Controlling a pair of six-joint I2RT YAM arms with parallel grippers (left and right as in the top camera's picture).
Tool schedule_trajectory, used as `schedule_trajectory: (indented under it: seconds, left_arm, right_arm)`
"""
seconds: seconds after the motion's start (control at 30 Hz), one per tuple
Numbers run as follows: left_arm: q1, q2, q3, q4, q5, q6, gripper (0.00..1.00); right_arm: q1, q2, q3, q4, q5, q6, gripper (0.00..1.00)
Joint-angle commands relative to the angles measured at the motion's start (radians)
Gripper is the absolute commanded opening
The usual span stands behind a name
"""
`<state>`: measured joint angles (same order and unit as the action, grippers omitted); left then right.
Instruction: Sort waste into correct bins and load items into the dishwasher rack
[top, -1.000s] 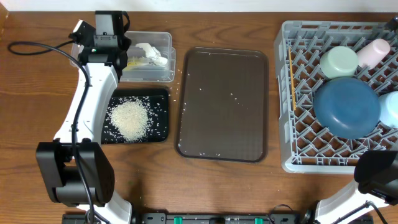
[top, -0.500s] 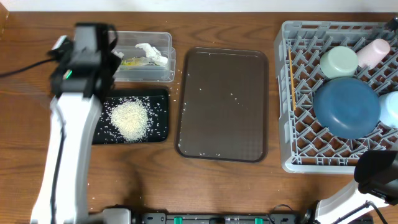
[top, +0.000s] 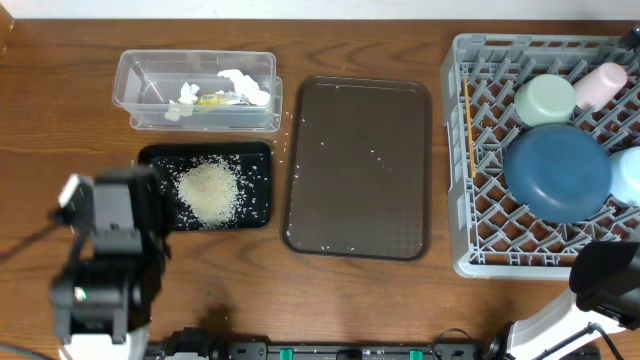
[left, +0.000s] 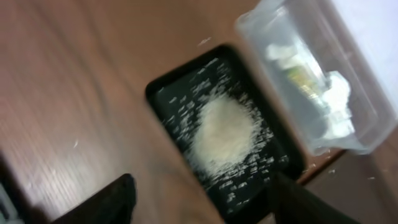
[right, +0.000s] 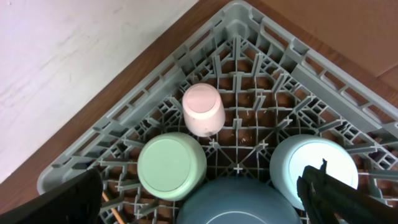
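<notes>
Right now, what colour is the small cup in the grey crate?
Pale pink; the small cup shows best from the right wrist.

Motion blur obscures the rice (left: 224, 134) and tissue paper (left: 339, 102) ahead of the left gripper (left: 202, 183). The dark blue bowl (right: 239, 202) under the right gripper (right: 200, 180) is cut off at the bottom edge.

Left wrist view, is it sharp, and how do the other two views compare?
Left wrist view: soft with motion blur, the rice heap and clear tub smeared; overhead view: sharp on the rack, but the left arm is blurred; right wrist view: crisp, the pink cup well defined.
</notes>
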<state>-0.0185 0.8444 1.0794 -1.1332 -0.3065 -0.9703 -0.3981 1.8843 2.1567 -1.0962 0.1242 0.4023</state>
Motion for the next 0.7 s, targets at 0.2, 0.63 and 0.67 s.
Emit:
schedule_trajectory:
  seconds: [0.2, 0.63, 0.67]
  left_arm:
    - [0.000, -0.148, -0.109, -0.037, 0.009, -0.161, 0.86]
    - [0.000, -0.135, -0.114, -0.156, 0.086, -0.136, 0.93]
    - [0.000, -0.132, -0.118, -0.161, 0.087, -0.119, 0.95]
  right_arm:
    - [-0.001, 0.000, -0.002, 0.000, 0.006, 0.009, 0.99]
    - [-0.001, 0.000, -0.002, 0.000, 0.006, 0.009, 0.99]
    - [-0.001, 0.000, -0.002, 0.000, 0.006, 0.009, 0.99]
